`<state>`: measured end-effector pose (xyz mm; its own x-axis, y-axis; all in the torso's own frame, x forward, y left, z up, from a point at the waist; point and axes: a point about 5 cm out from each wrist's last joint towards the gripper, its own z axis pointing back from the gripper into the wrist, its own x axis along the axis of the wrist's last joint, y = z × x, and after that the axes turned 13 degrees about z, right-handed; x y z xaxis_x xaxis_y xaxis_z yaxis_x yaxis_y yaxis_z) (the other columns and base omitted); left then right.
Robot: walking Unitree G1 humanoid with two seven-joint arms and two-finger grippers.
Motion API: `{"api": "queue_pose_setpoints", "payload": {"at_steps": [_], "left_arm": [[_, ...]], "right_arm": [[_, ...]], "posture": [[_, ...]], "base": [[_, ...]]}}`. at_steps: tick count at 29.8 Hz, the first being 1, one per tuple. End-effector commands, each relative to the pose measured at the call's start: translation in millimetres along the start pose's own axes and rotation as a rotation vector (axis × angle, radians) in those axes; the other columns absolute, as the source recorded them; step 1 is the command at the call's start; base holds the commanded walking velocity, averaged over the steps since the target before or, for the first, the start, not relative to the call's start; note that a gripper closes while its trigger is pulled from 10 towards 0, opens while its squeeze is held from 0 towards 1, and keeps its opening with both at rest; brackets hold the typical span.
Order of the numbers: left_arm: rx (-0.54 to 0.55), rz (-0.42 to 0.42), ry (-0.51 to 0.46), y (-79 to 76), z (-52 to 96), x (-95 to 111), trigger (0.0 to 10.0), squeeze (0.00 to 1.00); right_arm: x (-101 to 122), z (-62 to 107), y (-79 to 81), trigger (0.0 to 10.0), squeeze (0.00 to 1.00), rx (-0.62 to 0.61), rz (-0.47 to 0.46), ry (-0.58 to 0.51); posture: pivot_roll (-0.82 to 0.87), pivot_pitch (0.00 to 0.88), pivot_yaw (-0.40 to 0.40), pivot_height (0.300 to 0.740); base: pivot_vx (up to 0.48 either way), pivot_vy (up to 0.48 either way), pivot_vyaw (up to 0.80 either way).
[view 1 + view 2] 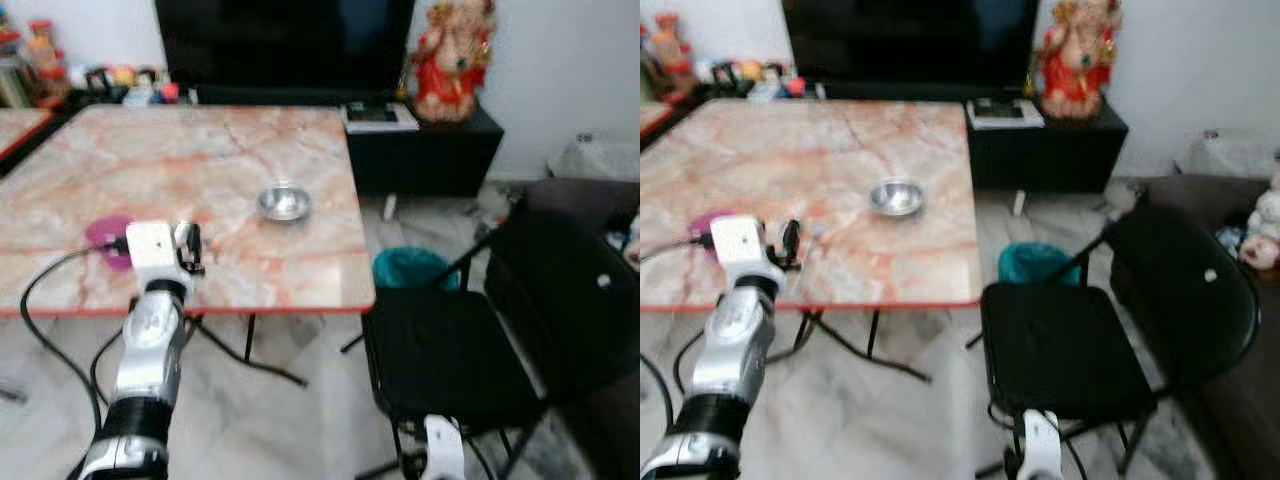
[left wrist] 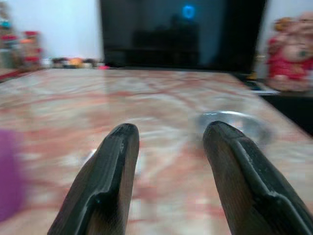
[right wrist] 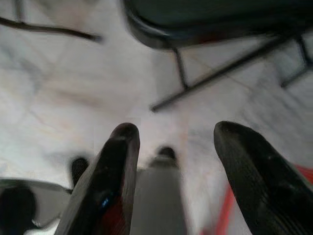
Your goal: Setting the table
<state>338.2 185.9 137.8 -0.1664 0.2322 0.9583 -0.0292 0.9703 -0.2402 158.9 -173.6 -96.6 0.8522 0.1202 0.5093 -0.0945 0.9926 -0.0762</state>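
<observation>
A small steel bowl (image 1: 284, 202) stands on the pink marble table (image 1: 230, 270), toward its right side. A purple cup or dish (image 1: 108, 239) sits near the front left edge, partly behind my left wrist. My left gripper (image 1: 190, 246) is raised over the table's front edge, open and empty, pointing across the table with the steel bowl (image 2: 230, 121) ahead of its fingers (image 2: 117, 166). My right gripper (image 3: 171, 142) hangs low beside the black chair, open over the floor, holding nothing.
A black folding chair (image 1: 470, 350) stands to the right of the table, with a teal bin (image 1: 412, 268) behind it. A dark TV (image 1: 285, 45) and low black cabinet (image 1: 425, 150) with a red statue (image 1: 452, 60) line the back wall. White tiled floor lies underneath.
</observation>
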Motion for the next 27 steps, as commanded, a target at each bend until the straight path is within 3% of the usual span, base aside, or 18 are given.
{"api": "queue_pose_setpoints", "payload": {"at_steps": [1, 10, 14, 27], "left_arm": [[0.002, -0.011, -0.023, 4.5, -2.7, 8.3, 10.0, 0.0], [0.001, -0.013, -0.027, 5.1, -2.2, 10.0, 10.0, 0.0], [-0.001, -0.013, -0.028, 3.8, -2.8, 11.0, 10.0, 0.0], [-0.002, -0.003, -0.041, 1.9, -4.3, 15.2, 10.0, 0.0]], "right_arm": [[10.4, -1.5, -0.2, 10.0, 0.0, -0.003, -0.001, -0.029], [10.2, -1.4, 0.6, 10.0, 0.0, 0.004, -0.002, -0.037], [11.7, -1.4, -1.2, 10.0, 0.0, -0.01, 0.064, -0.039], [11.3, -1.6, 0.5, 10.0, 0.0, -0.003, 0.018, -0.033]], "posture": [[0.03, 0.0, -0.034, 0.74], [0.04, 0.0, -0.033, 0.74], [0.04, 0.0, -0.033, 0.74], [0.04, 0.0, -0.035, 0.74]], "base": [[0.36, 0.0, 0.0], [0.363, 0.0, 0.0], [0.36, 0.0, 0.0], [0.361, 0.0, 0.04]]}}
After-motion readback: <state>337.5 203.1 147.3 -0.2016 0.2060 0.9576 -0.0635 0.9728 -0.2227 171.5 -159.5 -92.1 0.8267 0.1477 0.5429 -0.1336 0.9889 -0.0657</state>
